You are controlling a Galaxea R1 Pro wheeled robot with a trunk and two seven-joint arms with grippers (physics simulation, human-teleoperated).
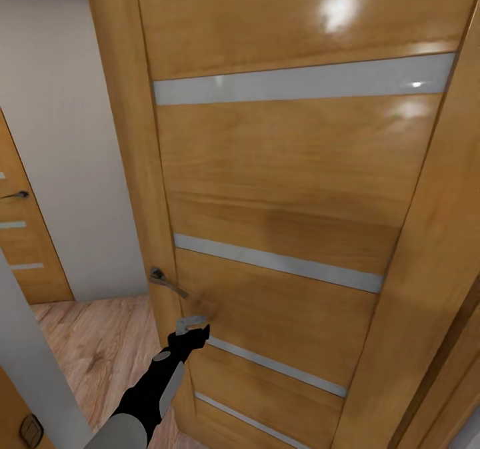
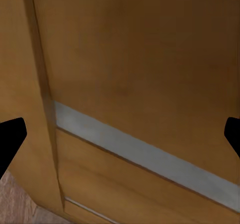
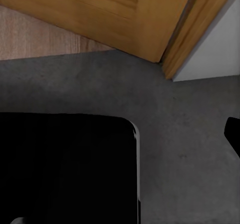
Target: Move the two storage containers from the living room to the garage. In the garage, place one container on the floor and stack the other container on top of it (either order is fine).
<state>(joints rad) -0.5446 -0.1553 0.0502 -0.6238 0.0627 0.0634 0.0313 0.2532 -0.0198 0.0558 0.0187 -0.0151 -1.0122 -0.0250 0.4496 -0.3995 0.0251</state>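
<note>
While the head camera faces a wooden door point(image 1: 287, 189) at close range, the left arm point(image 1: 143, 396) reaches up from below toward its lower part. Door: honey-coloured wood with several slanting pale grey strips point(image 1: 300, 79) across it. A dark metal lever handle point(image 1: 167, 281) sits near its left edge. The left gripper point(image 1: 192, 324) is just below and to the right of that handle, close against the door face; whether it touches cannot be told. In the left wrist view its two dark fingertips point(image 2: 10, 139) stand far apart at opposite edges of the picture, spread wide with nothing between them, looking at door wood and one grey strip.

Left of the door: a white wall point(image 1: 67, 136), a second wooden door point(image 1: 23, 236) with its own handle, and light wood-plank flooring point(image 1: 93, 349).

The right wrist view looks down on grey concrete floor point(image 3: 175, 114), meeting plank flooring at a wooden door frame point(image 3: 115, 14) and white wall corner. A black rounded body point(image 3: 65, 169) covers much of that picture. One dark right fingertip point(image 3: 233, 134) shows at the edge; cannot tell if the right gripper is spread or closed.

No containers are in view, so where they are cannot be told.
</note>
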